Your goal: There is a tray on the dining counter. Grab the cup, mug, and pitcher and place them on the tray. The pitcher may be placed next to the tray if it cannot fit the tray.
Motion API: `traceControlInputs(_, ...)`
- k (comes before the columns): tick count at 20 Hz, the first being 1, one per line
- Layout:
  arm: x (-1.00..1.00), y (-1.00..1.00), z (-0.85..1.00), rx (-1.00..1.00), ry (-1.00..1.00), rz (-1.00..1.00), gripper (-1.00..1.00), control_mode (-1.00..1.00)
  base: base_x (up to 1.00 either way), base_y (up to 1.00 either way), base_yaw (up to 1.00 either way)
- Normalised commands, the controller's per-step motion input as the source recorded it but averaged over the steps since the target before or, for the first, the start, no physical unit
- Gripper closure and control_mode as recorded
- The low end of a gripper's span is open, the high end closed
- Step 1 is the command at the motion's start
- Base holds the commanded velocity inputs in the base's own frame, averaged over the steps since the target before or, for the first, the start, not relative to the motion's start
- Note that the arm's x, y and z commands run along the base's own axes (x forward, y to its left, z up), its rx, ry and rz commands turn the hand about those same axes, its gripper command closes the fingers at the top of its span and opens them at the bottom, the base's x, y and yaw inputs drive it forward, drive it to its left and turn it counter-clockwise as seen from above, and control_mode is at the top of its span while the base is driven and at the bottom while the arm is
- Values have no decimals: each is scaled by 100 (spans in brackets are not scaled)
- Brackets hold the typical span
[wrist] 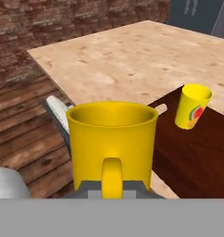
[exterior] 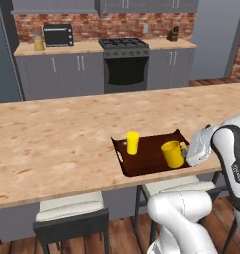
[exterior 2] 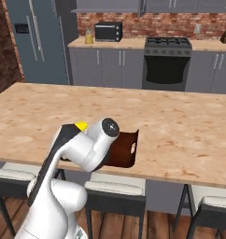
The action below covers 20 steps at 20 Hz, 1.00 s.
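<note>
Mug over the tray, held by its handle

The pincer [exterior: 185,152] is clamped on the handle of the mug [exterior: 172,154], right in front of it, at the near corner of the tray [exterior: 147,161]. The mug looks hard, smooth and light; the loop handle is the best hold. The cup [exterior: 132,142] stands farther out on the tray. The desk [exterior: 57,144] is flat pale wood, with stools [exterior: 70,218] below and brick walls around.
</note>
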Motion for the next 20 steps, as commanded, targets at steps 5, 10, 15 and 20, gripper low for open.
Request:
traceControlInputs(5,57,-4,-11,17,0,20,100,-100,0,0,0)
traceControlInputs(10,46,0,-8,13,1,14,100,-100,0,0,0)
traceControlInputs(15,44,3,-21,6,2,8,100,-100,0,0,0)
traceControlInputs(20,34,19,-38,4,0,3,100,-100,0,0,0)
